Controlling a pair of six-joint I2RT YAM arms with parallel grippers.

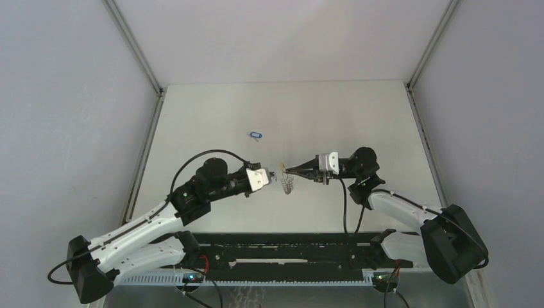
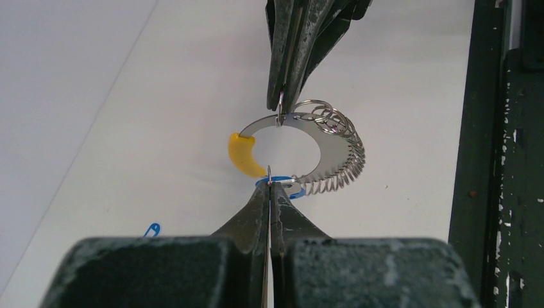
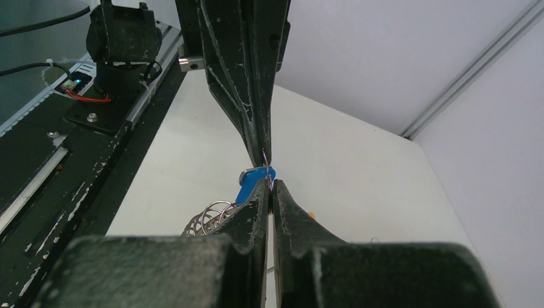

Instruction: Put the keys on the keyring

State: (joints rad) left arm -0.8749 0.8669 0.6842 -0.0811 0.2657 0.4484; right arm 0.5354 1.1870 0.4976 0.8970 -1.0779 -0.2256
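The keyring (image 2: 328,151) (image 1: 289,185) is a flat silver loop with a yellow arc (image 2: 242,154) and several small wire rings along one side. It hangs in the air between both grippers. My left gripper (image 2: 270,185) is shut on the thin wire ring of one key, whose blue tag (image 2: 294,190) sits right behind the tips at the keyring's lower edge. My right gripper (image 3: 270,186) is shut on the keyring's upper edge, its fingers (image 2: 285,77) reaching down from the top of the left wrist view. The blue tag (image 3: 252,183) shows between both tip pairs. The second key (image 1: 256,135) lies on the table.
The second key also shows in the left wrist view (image 2: 152,229), low left on the white table. The black base rail (image 1: 282,247) runs along the near edge. Grey walls with metal corner strips (image 1: 135,48) enclose the table (image 1: 308,115).
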